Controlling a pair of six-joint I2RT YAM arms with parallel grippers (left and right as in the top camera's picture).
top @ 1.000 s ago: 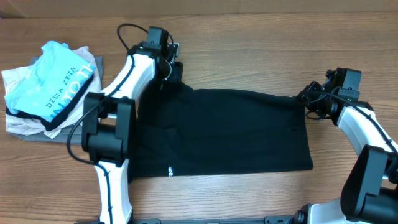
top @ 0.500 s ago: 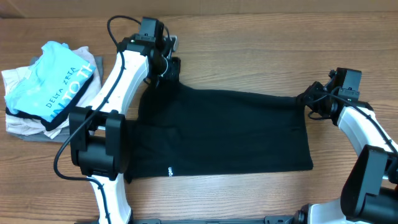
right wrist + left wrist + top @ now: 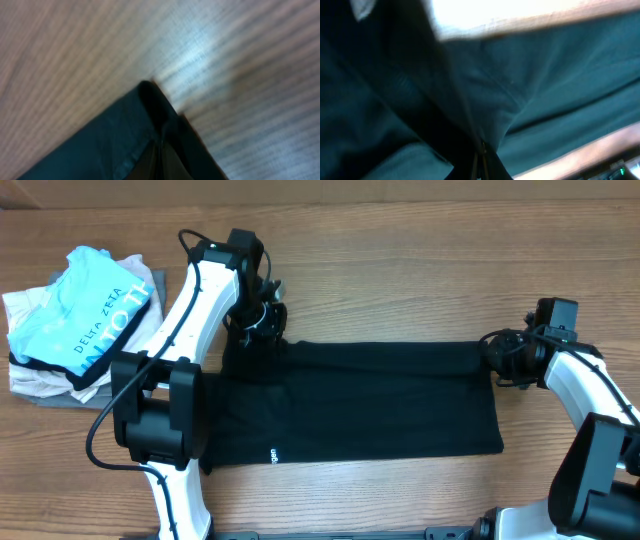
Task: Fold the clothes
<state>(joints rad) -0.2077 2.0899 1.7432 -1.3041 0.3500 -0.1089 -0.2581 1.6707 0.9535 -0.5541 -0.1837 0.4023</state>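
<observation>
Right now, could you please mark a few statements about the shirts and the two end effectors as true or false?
1. The left end effector and the right end effector each pinch a far corner of the black shirt. True.
2. The light-blue DELTA ZETA shirt lies on the black shirt. False: it tops a pile of garments at the left, apart from the black shirt.
3. The black shirt hangs wholly in the air. False: most of it lies flat on the wooden table.
4. A small white print shows near the black shirt's near edge. True.
</observation>
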